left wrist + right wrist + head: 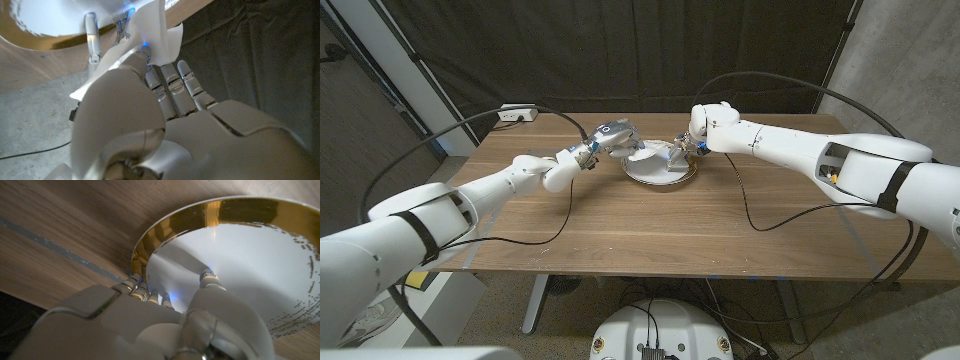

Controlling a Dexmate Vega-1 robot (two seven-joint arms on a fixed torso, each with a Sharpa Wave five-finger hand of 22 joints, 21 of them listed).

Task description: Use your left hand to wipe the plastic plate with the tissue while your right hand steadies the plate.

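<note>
Wooden table [650,225] carries plastic plate [656,176], gold-rimmed, toward far middle. Right hand [686,148] braces plate's rim, fingers open against it, so it won't slide. Left hand [611,136] pinches tissue [642,156] over plate (2 hands, 1 job), ready for wiping.

Your table [650,225] is brown wood with a visible grain and a smooth, low-sheen top. The plate [260,265] looks like glossy white plastic, its rim a mirror-bright gold band — the band is flecked and worn along the inner edge. The tissue [162,37] is thin, matt white paper, softly creased. Both hands — left hand [610,135], right hand [688,145] — wear smooth, satin white plastic shells with shiny metal fingertips [207,275].
</note>
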